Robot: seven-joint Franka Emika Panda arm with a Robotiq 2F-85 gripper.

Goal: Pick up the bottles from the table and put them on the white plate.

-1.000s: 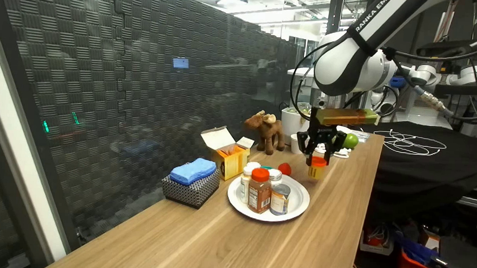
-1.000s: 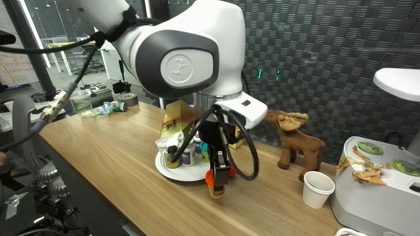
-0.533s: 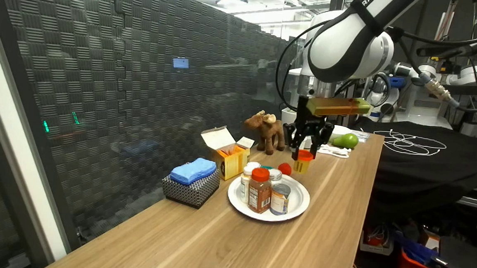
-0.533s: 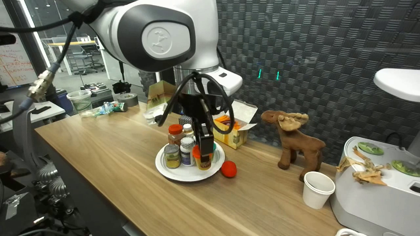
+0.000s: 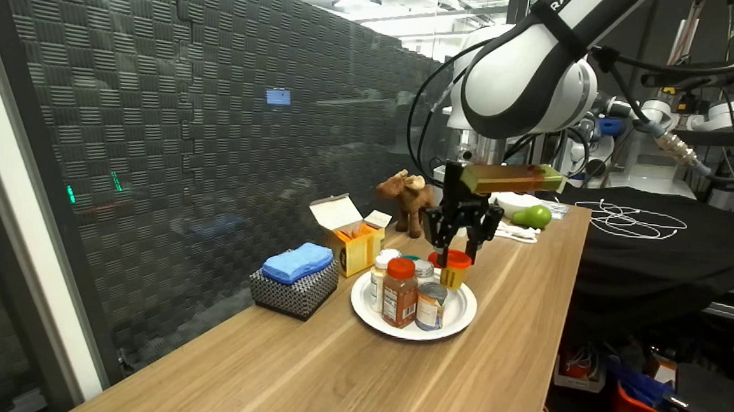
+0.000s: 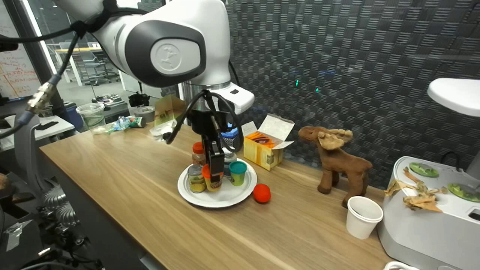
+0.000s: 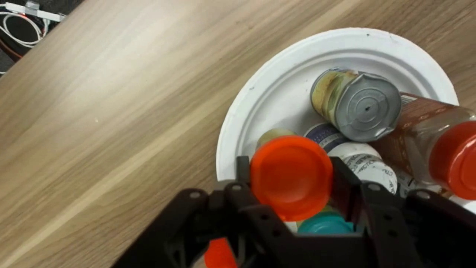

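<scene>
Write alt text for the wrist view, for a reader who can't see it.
The gripper holds an orange-lidded tub, seen from above, with a white plate beneath. On the plate stand a metal can, a white-capped bottle, a red-capped jar and, partly hidden, a teal-lidded tub. Wooden table fills the left.

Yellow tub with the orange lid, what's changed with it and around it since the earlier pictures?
The gripper has carried the yellow tub leftward in both exterior views, from beyond the white plate's edge to over the white plate, and still holds it. The red-capped bottle, the can and the red round object stayed put.
</scene>
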